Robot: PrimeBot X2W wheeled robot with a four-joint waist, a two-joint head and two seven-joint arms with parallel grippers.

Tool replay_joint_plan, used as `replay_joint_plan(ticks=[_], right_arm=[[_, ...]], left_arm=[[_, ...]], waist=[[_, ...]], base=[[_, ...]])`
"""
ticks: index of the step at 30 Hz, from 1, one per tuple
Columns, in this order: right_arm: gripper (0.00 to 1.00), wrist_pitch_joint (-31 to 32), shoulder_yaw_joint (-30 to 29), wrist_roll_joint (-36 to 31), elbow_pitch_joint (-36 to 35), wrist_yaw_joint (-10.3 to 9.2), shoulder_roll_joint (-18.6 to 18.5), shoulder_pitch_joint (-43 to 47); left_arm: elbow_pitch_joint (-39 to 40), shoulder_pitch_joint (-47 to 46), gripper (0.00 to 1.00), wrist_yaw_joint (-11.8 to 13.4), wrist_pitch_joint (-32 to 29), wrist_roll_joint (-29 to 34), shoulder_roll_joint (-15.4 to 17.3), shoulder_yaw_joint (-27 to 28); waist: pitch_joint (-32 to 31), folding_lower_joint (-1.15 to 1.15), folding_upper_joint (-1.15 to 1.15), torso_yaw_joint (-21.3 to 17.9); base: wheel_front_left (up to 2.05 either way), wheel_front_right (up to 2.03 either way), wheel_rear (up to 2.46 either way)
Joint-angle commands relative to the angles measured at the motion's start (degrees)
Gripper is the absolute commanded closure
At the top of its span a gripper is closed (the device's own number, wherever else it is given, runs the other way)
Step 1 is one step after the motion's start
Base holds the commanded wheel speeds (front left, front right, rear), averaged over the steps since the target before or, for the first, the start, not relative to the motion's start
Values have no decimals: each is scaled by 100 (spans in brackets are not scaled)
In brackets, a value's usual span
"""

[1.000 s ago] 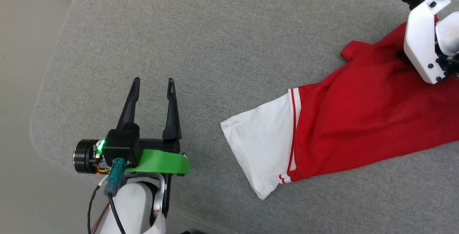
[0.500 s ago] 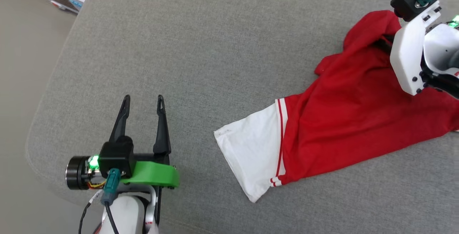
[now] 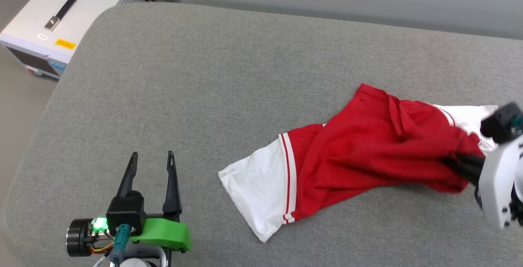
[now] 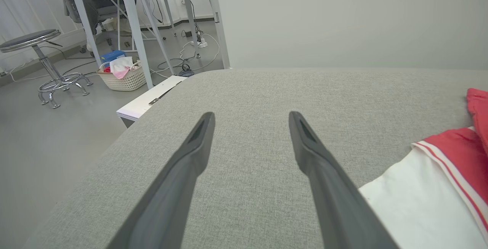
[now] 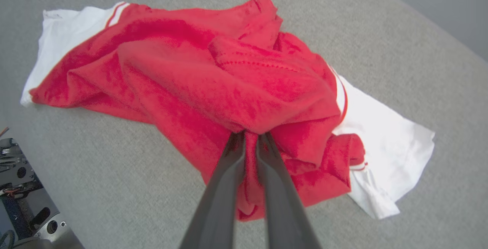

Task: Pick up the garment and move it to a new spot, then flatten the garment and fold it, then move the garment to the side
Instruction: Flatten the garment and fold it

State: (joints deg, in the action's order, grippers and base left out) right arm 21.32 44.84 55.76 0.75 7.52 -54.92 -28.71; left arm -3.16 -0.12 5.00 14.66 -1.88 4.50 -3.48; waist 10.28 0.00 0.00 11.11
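In the head view I am pinching a bunched fold of the red jersey (image 3: 367,156) with my right gripper (image 3: 451,161) toward the right of the grey cushion (image 3: 229,75), while my left gripper (image 3: 152,154) is hovering open and empty, apart from the white sleeve (image 3: 253,189). In the left wrist view my spread fingers (image 4: 190,165) are pointing over bare cushion. In the right wrist view my fingers are clamping red cloth while the rest is lying crumpled, so I judge I should be lifting high and steadily, lest the thin fabric slip.

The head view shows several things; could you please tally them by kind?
garment: 1
grippers: 2, the left gripper and the right gripper
white case: 1
grey cushion: 1
Total: 5
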Motion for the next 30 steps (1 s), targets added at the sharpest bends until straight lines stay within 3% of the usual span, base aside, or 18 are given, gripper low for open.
replay_joint_plan(ticks=[1, 9, 18, 19, 30], right_arm=[[100, -66, -111, 51, -6, -3, 46, 410], [100, -194, -975, -35, 608, -3, 683, 2727], [100, -294, -1748, -605, 1181, -3, 1500, 3649], [0, -387, -1896, -702, 1145, -3, 1589, 3653], [0, -1308, -3939, -1825, -580, -3, 2451, 3770]], left_arm=[[-19, 84, 0, -28, 34, 50, 48, 19], [-48, 146, 0, -77, 34, 56, 81, 78], [-57, 128, 0, -121, 34, 81, 99, 96], [-56, 132, 0, -119, 34, 86, 102, 100], [12, 189, 0, -151, 34, 124, 207, 121]], waist=[[-364, 0, 0, -358], [-468, 0, 0, -511], [-431, 0, 0, -546], [-451, 0, 0, -555], [-669, 0, 0, -587]], base=[[0, 0, 0], [0, 0, 0], [0, 0, 0], [0, 0, 0], [0, 0, 0]])
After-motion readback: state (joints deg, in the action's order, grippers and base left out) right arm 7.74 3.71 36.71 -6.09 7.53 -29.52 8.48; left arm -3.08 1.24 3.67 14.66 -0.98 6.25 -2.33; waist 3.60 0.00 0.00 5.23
